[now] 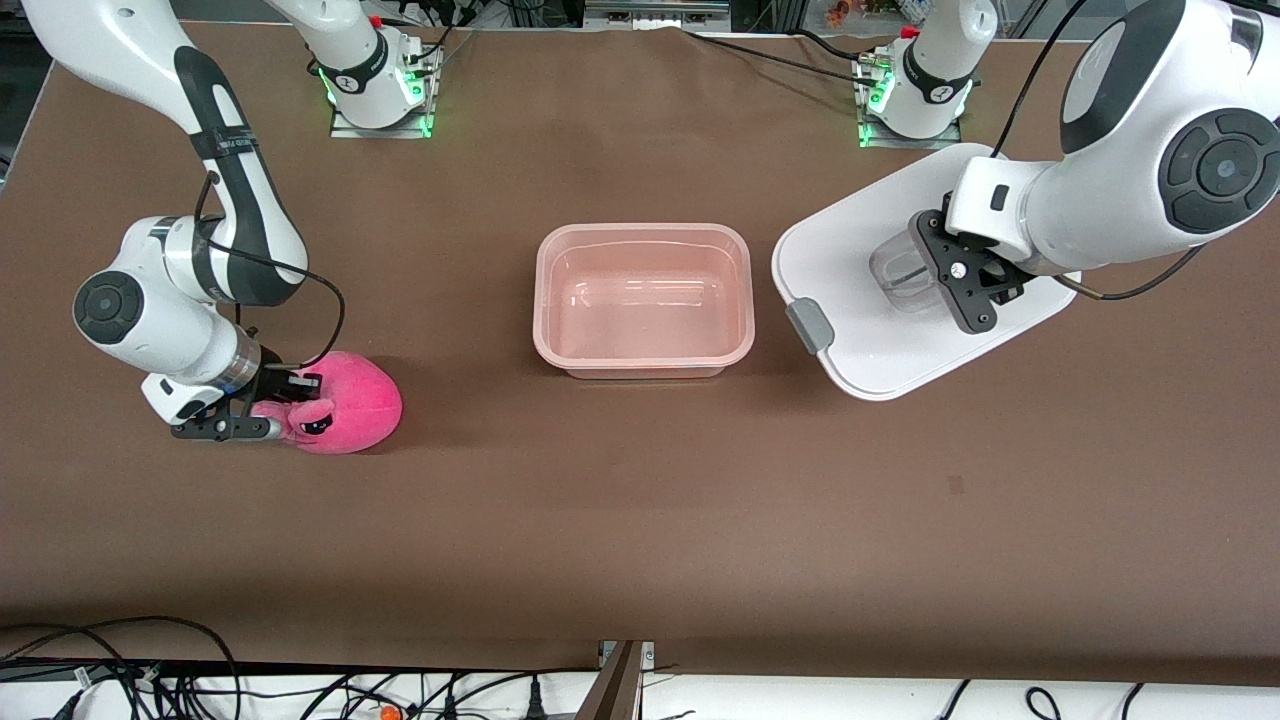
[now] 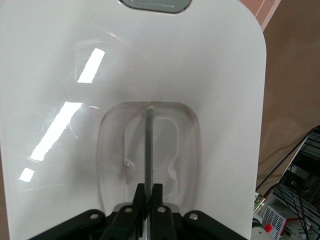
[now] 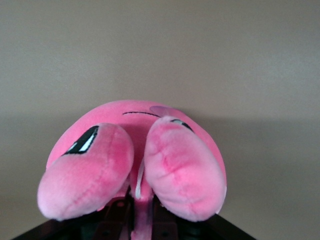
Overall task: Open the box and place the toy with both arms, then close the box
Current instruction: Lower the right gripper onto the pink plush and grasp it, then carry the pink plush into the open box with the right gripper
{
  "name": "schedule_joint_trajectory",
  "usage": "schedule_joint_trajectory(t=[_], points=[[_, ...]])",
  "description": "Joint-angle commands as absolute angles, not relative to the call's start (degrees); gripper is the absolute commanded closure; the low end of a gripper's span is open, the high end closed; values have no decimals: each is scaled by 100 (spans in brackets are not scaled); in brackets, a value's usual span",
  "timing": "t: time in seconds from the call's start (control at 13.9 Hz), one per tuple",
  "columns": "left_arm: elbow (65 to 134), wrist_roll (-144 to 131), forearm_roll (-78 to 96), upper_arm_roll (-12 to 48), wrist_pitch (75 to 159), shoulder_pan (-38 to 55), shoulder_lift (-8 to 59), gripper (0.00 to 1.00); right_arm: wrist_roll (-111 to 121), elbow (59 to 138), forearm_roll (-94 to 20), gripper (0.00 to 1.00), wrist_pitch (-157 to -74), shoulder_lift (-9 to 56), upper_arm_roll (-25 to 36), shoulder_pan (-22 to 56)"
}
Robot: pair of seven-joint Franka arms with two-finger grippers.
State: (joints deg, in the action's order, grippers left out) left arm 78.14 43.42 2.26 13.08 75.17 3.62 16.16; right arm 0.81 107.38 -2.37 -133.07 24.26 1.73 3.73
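Here my right hand [image 1: 262, 412] sits low at the right arm's end of the tabletop [image 1: 640, 520], fingers pinched together on the toy [image 1: 335, 402]; its wrist view partly hides them under the plush, showing two pink lobes and parts of both eyes. The left hand [image 2: 149, 200] is clamped on the clear handle [image 2: 148, 150] of the white lid [image 1: 880, 300], clear only from its wrist. The open box [image 1: 643, 300] stands between, mid-tabletop.

2 glossy white jointed arms [image 1: 200, 270], dark grey joint caps, black hands — thin black cables, green-lit bases
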Motion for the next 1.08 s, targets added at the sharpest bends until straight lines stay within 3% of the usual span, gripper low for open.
schedule_joint_trajectory(t=[0.0,0.22,0.58,1.01], points=[[7620,4456,114,1345,7436,360,1679,100,299,10793,-343,100,-13324,2242,123,343],[7620,4439,114,1345,7436,378,1679,100,325,10592,-308,100,-12975,2066,106,378],[7620,4412,106,1345,7436,378,1679,100,369,9090,-255,100,-11024,2074,-386,544],[7620,4430,105,1345,7436,387,1679,100,1379,8439,244,100,-10688,2249,-413,2264]])
